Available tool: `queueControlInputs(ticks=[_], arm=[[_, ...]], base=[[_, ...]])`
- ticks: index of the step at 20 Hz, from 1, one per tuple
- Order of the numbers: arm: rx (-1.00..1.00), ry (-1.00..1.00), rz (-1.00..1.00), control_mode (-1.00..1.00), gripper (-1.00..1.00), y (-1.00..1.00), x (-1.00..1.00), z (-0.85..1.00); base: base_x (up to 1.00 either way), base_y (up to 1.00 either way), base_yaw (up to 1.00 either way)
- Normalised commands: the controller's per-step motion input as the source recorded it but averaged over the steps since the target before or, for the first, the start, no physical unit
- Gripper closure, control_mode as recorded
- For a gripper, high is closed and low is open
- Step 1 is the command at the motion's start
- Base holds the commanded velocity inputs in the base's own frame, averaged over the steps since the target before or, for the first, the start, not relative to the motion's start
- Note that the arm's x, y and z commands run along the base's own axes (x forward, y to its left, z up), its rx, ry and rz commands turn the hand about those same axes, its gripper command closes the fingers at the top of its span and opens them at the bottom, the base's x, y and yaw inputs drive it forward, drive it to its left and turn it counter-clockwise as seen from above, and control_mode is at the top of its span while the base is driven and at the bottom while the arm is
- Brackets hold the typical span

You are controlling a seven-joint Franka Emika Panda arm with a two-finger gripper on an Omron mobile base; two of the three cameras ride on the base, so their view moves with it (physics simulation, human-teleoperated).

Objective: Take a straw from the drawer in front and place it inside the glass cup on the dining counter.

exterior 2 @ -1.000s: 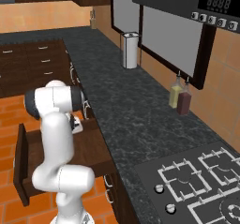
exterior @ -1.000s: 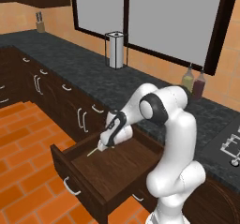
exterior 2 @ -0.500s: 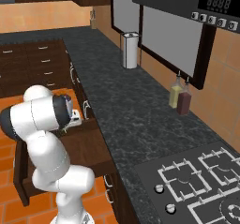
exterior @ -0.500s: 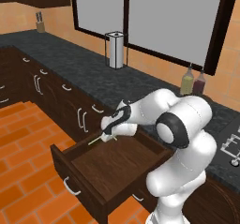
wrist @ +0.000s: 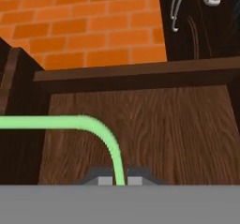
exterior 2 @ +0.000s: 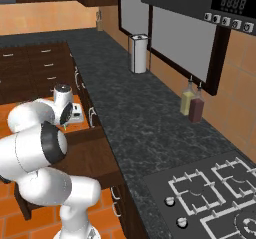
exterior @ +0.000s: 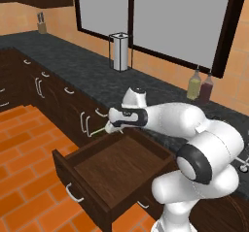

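I've got the straw (wrist: 101, 127) pinched between the fingertips (wrist: 101, 177) in the hand view, jaws nearly together on it, the green line rising from the tips, curving over and running off to the left edge of that view. From the left base view the gripper (exterior: 111, 127) hangs over the far left corner of the open drawer (exterior: 116, 170), with the straw (exterior: 98, 130) poking out of it toward the left and slightly down, its free end out past the drawer's side wall and clear of the wood. Under the hand I'm looking at bare wood-grain drawer floor, the drawer's rim crossing as a dark bar, then orange brick floor (wrist: 89, 26) beyond it. The drawer stands pulled well out from the cabinet run, its curved silver handle (exterior: 74, 193) on the front panel facing the floor. There's open air above the drawer and to its left over the floor (exterior: 24, 148); the black speckled counter (exterior: 92, 78) edge sits just behind the gripper. On that counter a paper towel holder (exterior: 119, 51) stands by the window, two bottles (exterior: 200, 86) further right. In the right base view the counter (exterior 2: 135, 118) runs along to the stove burners (exterior 2: 210, 188), and the arm's elbow covers much of the drawer (exterior 2: 92, 158).
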Motion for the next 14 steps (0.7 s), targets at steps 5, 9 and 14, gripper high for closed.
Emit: queueControlInputs(ticks=[5,9,14], arm=[[-0.04,0.09,-0.12,-1.0,1.0,0.0,-0.26,1.0],[-0.19,0.04,-0.11,-1.0,1.0,-0.24,-0.64,0.89],[-0.14,0.03,-0.09,-1.0,1.0,-0.44,-0.7,0.3]], base=[[0.0,0.0,0.0],[0.0,0.0,0.0],[0.0,0.0,0.0]])
